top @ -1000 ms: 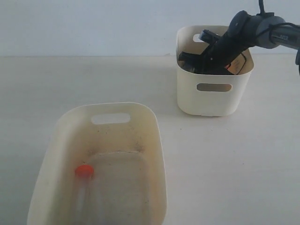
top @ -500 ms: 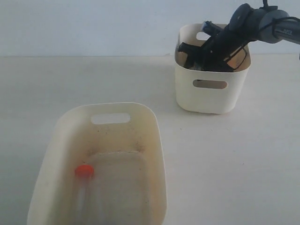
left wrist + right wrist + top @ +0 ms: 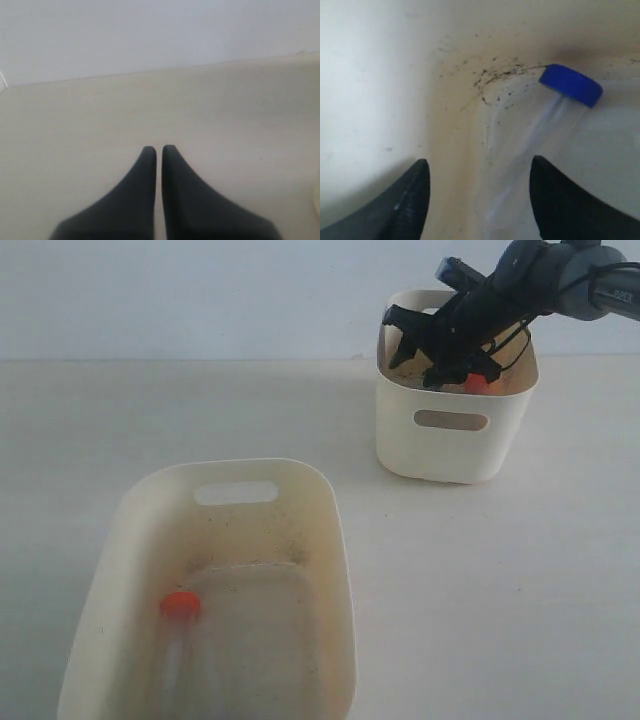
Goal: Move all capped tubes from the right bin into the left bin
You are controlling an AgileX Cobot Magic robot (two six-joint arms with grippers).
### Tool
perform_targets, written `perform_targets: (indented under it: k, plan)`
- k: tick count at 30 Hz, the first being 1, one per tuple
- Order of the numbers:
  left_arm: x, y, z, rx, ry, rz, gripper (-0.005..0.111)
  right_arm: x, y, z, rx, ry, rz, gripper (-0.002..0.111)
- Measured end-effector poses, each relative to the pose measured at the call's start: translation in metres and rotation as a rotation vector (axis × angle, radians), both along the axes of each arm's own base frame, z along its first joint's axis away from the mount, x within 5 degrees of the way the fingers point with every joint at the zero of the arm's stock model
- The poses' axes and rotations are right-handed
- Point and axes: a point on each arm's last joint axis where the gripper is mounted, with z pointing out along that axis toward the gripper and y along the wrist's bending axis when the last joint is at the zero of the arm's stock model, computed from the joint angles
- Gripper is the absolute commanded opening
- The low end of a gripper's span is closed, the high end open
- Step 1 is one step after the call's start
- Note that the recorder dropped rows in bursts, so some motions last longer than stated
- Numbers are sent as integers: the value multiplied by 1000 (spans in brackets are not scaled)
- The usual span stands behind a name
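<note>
Fingers (image 3: 415, 195) of the right gripper (image 3: 480, 167) stand wide apart and clamp nothing, low inside the right bin (image 3: 455, 455). One finger is near the bin's curved inner wall, and the other is over the speckled floor. A blue-capped tube (image 3: 571, 85) lies on that floor. Its cap is tucked against the corner where floor bends up into wall, and its clear body slants down into the gap between the fingers. Whether it touches either one cannot be told. In the exterior view an orange cap (image 3: 476, 383) shows just inside the near rim, right beside the arm's dark wrist, which fills much of the bin's mouth.

The right bin sits toward the far edge of the table (image 3: 480, 580), near the pale wall (image 3: 200, 290). The left bin (image 3: 330, 540) stands well apart at the near left, its mouth unobstructed, with bare table between the two. One orange-capped tube (image 3: 180, 606) lies on its floor toward the left wall.

The left gripper (image 3: 158, 150) has its fingers pressed together, holding nothing, over bare table.
</note>
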Motion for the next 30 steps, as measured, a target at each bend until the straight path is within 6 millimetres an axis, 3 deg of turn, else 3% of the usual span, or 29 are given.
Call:
perform_targets:
  k: [11,23,30]
  plan:
    - [0,0,0,0,0,0,4,0,-3,-5,-43,10,-1,57]
    - [0,0,0,0,0,0,4,6,-7,-4,-48,-26,-139,57]
    - [0,0,0,0,0,0,4,7,3,-28,-49,0,-137,57]
